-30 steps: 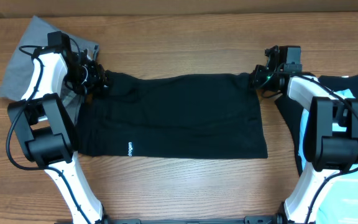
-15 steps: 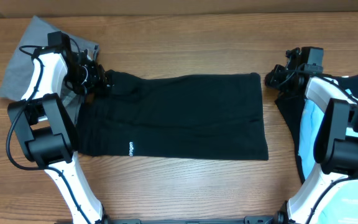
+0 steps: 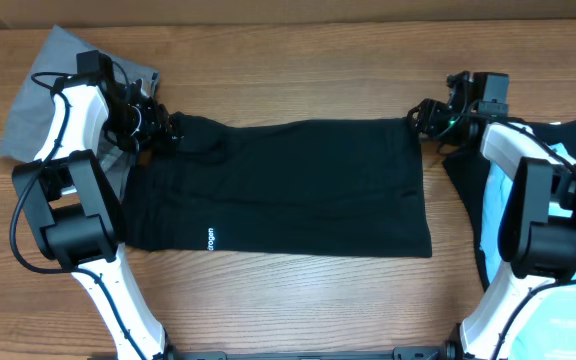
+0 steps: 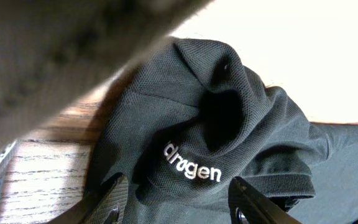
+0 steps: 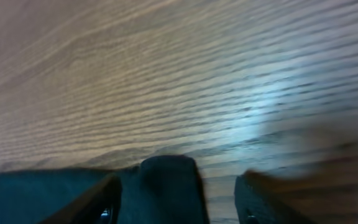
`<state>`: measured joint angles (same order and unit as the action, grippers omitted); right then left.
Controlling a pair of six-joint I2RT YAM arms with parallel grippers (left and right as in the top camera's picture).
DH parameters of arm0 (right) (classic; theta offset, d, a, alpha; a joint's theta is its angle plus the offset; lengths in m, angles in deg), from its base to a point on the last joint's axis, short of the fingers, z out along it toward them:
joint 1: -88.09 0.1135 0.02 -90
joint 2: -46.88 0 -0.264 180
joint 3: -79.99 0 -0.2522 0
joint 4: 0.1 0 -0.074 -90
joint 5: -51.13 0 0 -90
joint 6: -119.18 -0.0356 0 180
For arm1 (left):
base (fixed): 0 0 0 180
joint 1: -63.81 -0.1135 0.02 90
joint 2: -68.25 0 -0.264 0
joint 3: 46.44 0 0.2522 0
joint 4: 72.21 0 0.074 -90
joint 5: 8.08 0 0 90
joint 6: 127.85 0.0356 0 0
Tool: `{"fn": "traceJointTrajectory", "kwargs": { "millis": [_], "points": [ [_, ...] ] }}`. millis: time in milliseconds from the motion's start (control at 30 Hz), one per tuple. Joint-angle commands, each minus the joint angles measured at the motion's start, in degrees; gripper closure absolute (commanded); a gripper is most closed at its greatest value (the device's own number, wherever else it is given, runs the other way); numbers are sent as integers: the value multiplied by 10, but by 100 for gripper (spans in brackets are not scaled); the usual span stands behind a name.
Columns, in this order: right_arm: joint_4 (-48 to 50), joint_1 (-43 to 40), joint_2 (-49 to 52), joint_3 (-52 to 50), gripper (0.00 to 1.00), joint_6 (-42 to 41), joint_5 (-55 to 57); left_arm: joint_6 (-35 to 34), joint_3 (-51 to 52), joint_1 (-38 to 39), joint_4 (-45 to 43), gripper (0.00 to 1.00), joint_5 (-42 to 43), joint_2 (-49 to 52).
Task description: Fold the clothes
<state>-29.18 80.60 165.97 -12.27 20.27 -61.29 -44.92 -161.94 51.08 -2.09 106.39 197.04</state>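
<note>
My overhead camera looks straight down on the whole tabletop (image 3: 298, 300), with the far edge at the top. My left wrist camera sits very close over the black shirt's (image 4: 185, 81) far-left corner. My right wrist camera skims low toward its far-right corner. Overhead covers both corners.

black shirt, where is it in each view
Overhead: black shirt spread flat at centre.
Left wrist: black shirt bunched, filling the middle and lower right.
Right wrist: black shirt corner at the bottom edge, left of centre.
Shared landmark: the wood-grain table under it.
</note>
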Motion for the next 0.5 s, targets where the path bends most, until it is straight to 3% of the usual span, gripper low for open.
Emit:
{"fn": "traceJointTrajectory", "kwargs": {
  "millis": [0, 167, 333, 467],
  "points": [
    [-2, 14, 15, 3, 39, 20, -12, 13, -16, 4, 4, 45, 5, -20],
    [-12, 14, 15, 3, 63, 19, -10, 13, -16, 4, 4, 45, 5, -20],
    [-17, 10, 13, 4, 96, 17, -14, 13, -16, 4, 4, 44, 6, -20],
    [-20, -1, -2, 4, 96, 14, -18, 13, -16, 4, 7, 45, 6, -20]
  ]
}}
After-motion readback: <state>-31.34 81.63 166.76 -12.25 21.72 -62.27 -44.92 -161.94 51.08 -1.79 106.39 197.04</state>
